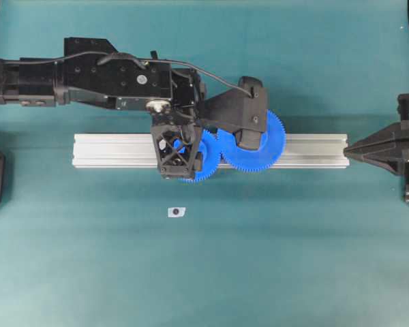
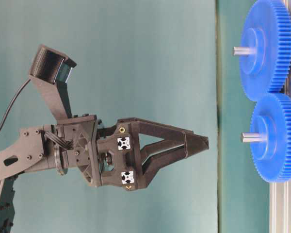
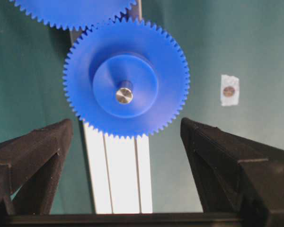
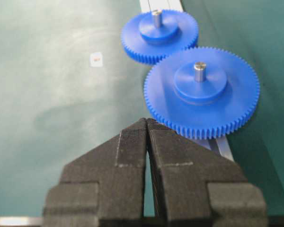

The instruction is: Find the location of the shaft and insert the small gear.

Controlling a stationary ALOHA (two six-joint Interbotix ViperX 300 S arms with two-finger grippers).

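Observation:
The small gear sits flat on the aluminium rail, its teeth meshed with the larger blue gear. The shaft pokes up through its hub. My left gripper hangs open straight above it, fingers either side and apart from it, nothing between them. In the table-level view the left gripper stops short of the shaft tip. From overhead the left gripper covers most of the small gear. My right gripper is shut and empty at the rail's right end.
A small white tag with a dark dot lies on the teal mat in front of the rail. The larger gear carries its own grey pin. The left wrist camera housing overhangs it.

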